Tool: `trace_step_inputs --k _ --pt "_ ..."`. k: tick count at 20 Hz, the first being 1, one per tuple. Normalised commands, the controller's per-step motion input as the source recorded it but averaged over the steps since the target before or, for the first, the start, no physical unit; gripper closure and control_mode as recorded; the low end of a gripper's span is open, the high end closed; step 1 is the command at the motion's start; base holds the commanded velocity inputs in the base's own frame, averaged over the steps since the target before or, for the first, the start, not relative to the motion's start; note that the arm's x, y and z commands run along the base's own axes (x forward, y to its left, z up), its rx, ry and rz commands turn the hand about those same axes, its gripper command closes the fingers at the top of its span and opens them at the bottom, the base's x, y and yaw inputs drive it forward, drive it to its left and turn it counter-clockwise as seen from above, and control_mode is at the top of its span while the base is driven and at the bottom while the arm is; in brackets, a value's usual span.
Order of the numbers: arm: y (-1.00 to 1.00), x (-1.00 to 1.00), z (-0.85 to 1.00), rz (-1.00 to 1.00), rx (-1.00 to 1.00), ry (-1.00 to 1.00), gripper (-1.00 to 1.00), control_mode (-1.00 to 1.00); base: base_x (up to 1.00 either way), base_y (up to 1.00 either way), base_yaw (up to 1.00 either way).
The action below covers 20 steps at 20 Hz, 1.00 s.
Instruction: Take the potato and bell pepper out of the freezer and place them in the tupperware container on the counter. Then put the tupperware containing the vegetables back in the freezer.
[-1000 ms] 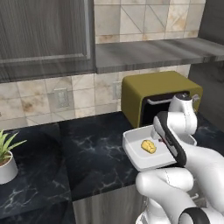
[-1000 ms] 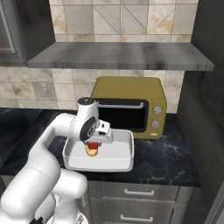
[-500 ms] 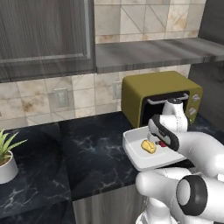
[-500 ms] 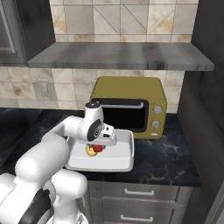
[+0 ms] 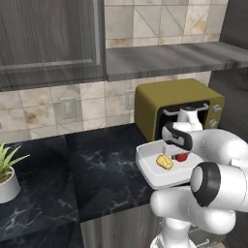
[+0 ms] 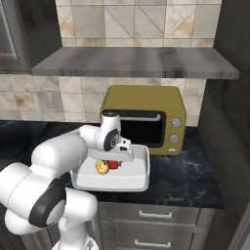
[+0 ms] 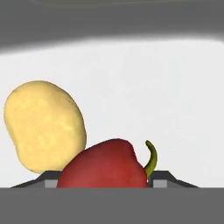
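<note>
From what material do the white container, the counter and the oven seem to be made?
Container: probably plastic; smooth matte white, rounded corners, raised rim.
Counter: looks like polished marble; glossy black with white veins.
Oven: likely painted metal; even olive body, dark glassy door, but the render leaves this open.

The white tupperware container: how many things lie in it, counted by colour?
Yellow: 1, the oval yellow potato
Red: 1, the small red bell pepper
Total: 2, both inside the shallow white rectangular tupperware container

bell pepper [image 7: 105,165] base cut off, tool [image 7: 105,177] tips hidden
</note>
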Motion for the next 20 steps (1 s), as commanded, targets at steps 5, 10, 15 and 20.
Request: trace_step_inputs --k 5,10,15,20 --pt "0.01 0.00 0.31 0.02 0.07 0.00 -1.00 -1.00 0.00 0.00 0.00" --pt "0.13 -0.09 0.54 0.00 0.11 0.00 -1.00 -1.00 0.00 0.00 0.00" --pt "0.72 -0.12 0.42 0.00 0.02 -0.05 -1.00 -1.00 0.00 0.00 0.00" --pt "0.43 -0.26 0.37 0.00 -0.01 0.00 -1.00 -1.00 0.00 0.00 0.00"
